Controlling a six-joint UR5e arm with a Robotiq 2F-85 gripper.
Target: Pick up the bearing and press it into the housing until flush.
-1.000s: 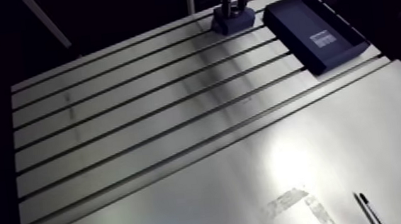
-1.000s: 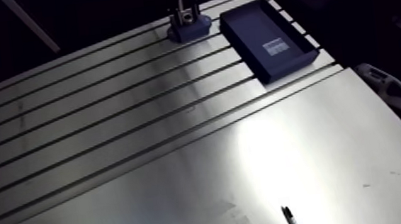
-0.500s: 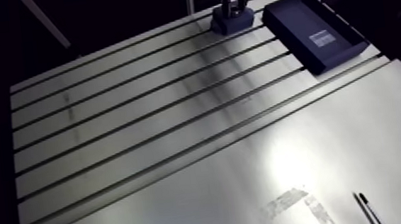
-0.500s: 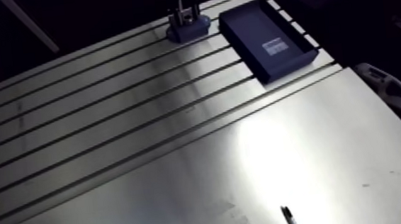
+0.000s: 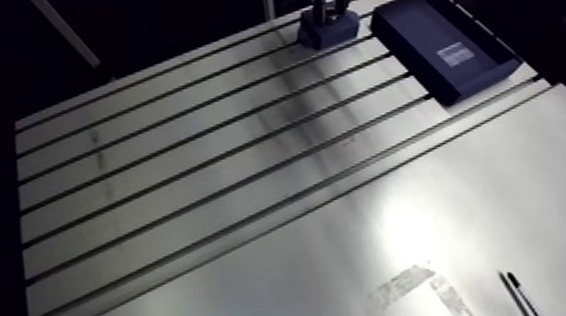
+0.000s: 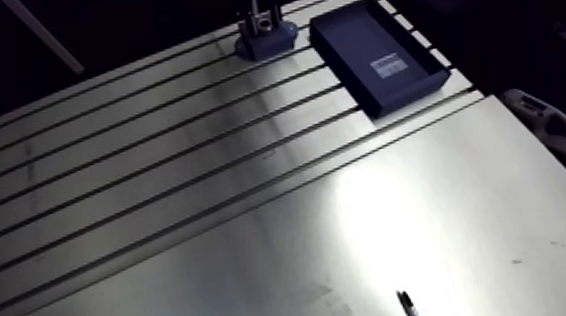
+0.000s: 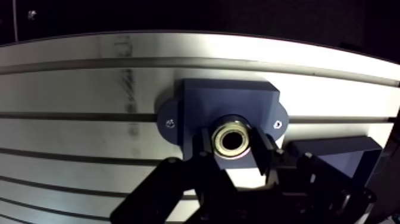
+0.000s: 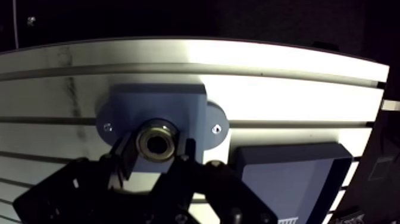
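Near me, a thin dark pen lies on the right side of the table. Far off on the right sits a flat blue tray. Just left of it, by the far edge, is the blue housing. My gripper has its 2 fingers squeezed on the bearing, right at the housing's round hole. I cannot tell how deep it sits.

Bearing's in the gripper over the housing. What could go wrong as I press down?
1. The bearing, clamped in the gripper, may sit slightly off or tilted over the bore of the housing; pressing then would likely jam it.
2. The fingers flank the bearing's sides, so they may hit the housing's top before it is flush.
3. The tray lies close beside the housing; a sideways correction could knock it.
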